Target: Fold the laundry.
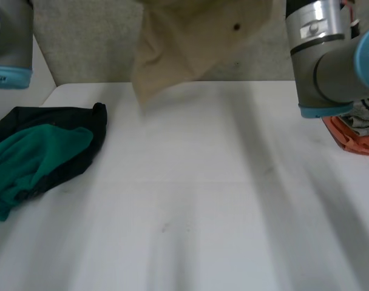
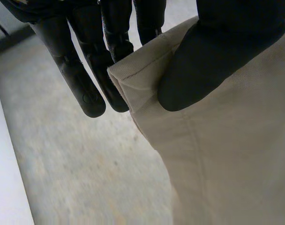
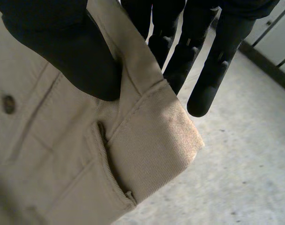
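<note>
A beige garment hangs in the air above the far edge of the white table, its lowest corner just over the tabletop. In the left wrist view my left hand pinches a hemmed corner of the beige garment between thumb and fingers. In the right wrist view my right hand pinches a waistband corner of the beige garment the same way; a dark button sits close by. Both grips are high, above what the head view takes in.
A dark green and black garment pile lies at the table's left side. An orange and grey cloth heap sits at the right edge, partly behind my right arm. My left arm stands at the far left.
</note>
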Available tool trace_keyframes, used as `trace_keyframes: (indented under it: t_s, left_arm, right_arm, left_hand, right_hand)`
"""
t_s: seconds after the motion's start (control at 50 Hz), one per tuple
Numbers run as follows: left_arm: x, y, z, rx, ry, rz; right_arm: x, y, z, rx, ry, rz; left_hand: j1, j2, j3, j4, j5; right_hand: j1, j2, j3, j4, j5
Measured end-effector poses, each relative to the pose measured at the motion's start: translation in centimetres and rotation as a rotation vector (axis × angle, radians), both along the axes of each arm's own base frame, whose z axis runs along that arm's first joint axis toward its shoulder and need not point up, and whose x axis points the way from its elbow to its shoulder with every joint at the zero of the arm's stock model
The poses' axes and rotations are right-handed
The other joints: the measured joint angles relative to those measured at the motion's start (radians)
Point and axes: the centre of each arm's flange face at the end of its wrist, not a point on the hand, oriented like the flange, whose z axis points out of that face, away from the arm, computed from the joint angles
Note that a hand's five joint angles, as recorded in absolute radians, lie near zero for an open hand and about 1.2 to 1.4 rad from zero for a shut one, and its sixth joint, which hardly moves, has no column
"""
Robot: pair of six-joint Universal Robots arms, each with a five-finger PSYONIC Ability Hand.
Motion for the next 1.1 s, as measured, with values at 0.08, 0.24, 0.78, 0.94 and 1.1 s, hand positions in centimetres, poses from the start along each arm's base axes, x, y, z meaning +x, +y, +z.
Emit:
trace_keyframes:
  t_s: [0.08,0.24,0.78,0.94,1.1]
  left_arm:
    - [0.2,-0.7,-3.9,0.147,-0.040,0.017]
    - [-0.5,-0.4,-15.3,0.457,-0.167,0.028]
    - [4.3,19.3,-26.3,1.219,-0.922,-0.037]
    - [4.6,21.4,-25.0,1.272,-0.964,-0.036]
    - [3.1,18.2,-24.0,1.162,-0.849,0.000]
  right_arm:
    - [0.6,-0.9,-3.4,0.106,0.058,0.012]
    - [1.6,-1.7,-13.0,0.357,0.218,0.021]
    - [-7.2,17.7,-22.0,1.326,1.093,0.043]
    - [-7.9,18.6,-23.2,1.342,1.133,0.044]
    - [-7.7,16.4,-22.9,1.341,0.995,-0.014]
  left_hand:
    - [0.000,0.002,0.002,0.000,0.000]
    - [0.000,0.002,0.003,0.000,0.000]
    - [0.000,0.002,0.003,0.000,0.000]
    - [0.000,0.002,0.003,0.000,0.000]
    - [0.000,0.002,0.003,0.000,0.000]
  right_hand:
    - [0.000,0.000,0.000,0.000,0.000]
    - [0.000,0.000,0.003,0.000,0.000]
    - [0.000,0.000,0.003,0.000,0.000]
    - [0.000,0.000,0.003,0.000,0.000]
    - [0.000,0.000,0.003,0.000,0.000]
